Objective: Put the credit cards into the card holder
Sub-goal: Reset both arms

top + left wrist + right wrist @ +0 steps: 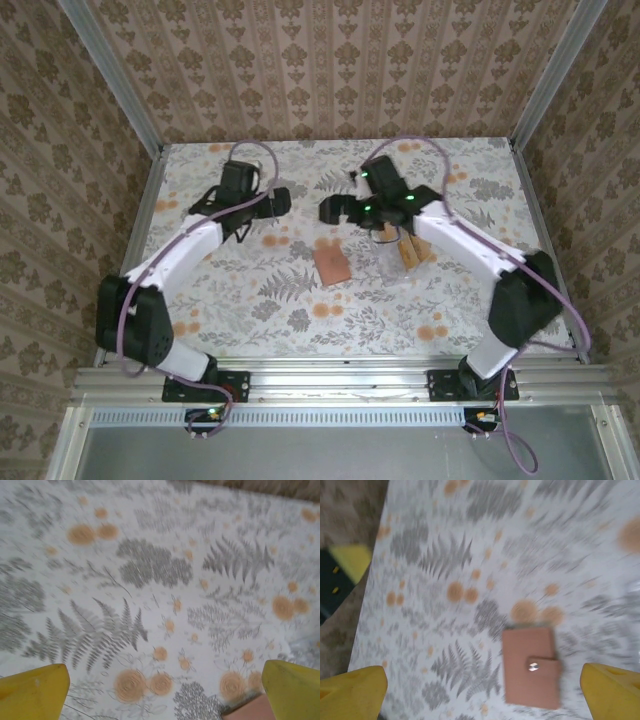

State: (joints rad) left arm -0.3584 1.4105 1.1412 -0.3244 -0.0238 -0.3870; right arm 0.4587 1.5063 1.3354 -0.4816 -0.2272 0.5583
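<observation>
The left hand [165,680] and right hand [484,680] are both released, fingers spread and holding nothing, over the floral counter [250,290]. The wallet [530,667] lies shut and flat just ahead of the right hand. One corner of it is near the left hand. The cards [410,248] lie behind the right hand, partly under its arm.

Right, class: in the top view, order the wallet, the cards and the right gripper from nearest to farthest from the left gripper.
1. Right gripper, just right of the left gripper.
2. Wallet, lower and to the right.
3. Cards, farthest to the right.
</observation>
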